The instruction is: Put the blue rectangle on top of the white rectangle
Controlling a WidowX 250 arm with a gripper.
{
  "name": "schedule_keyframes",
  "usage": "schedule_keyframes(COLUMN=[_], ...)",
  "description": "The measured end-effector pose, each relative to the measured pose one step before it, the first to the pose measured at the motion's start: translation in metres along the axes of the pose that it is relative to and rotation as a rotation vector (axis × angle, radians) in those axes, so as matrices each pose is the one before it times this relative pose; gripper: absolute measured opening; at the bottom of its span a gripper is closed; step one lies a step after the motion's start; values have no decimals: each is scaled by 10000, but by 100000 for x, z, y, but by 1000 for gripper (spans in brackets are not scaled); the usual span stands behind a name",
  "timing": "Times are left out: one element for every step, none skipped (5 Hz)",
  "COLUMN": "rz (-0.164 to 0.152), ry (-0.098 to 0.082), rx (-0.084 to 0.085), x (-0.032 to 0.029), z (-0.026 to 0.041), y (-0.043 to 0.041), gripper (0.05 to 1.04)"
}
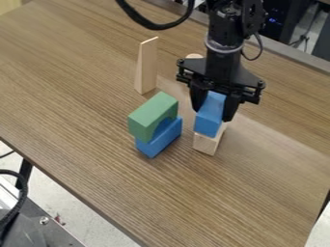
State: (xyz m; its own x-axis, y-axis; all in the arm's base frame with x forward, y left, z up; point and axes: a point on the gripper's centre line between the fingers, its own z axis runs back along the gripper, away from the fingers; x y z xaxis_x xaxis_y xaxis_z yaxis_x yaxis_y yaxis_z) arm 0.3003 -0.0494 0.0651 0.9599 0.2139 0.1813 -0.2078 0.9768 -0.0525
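One blue rectangle (207, 126) is sitting between the closed-in fingers of a black robot gripper (212, 113), which are clasping it from either side, right of center in the camera view. Directly below it, the white rectangle (205, 144), a block of pale wood, is lying on the brown wood-grain counter (84, 120), its near end showing beneath the blue one; whether the two are fully touching, the angle is leaving unclear. Just beside them, to the left in the view, a green arch block (149, 114) is resting on top of a second blue block (161, 139), its curved cutout facing the gripper's side. Farther back, a tall, thin block of pale wood (147, 66) is standing upright on the counter, while a pale piece with a rounded top (194, 56) is peeking out from behind the gripper. Overhead, the arm (224, 36) is hanging down from the top edge, a thick black cable (155, 24) looping beside it. At lower left, below the counter's edge, dark equipment (40, 231) is standing beside a pale floor (93, 212).
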Motion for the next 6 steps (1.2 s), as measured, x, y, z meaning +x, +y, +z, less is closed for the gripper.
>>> schedule_keyframes(rz=[-118, 33, 110, 5, -408, -496], ry=[38, 123, 305, 55, -435, -860], rx=[28, -58, -99, 109, 45, 140], x=[-60, -220, -547, -87, 127, -209], z=[0, -26, -47, 1, 1500, 3472], y=[45, -83, -179, 173, -245, 389], gripper=[555, 631, 930, 1005, 1000, 1000])
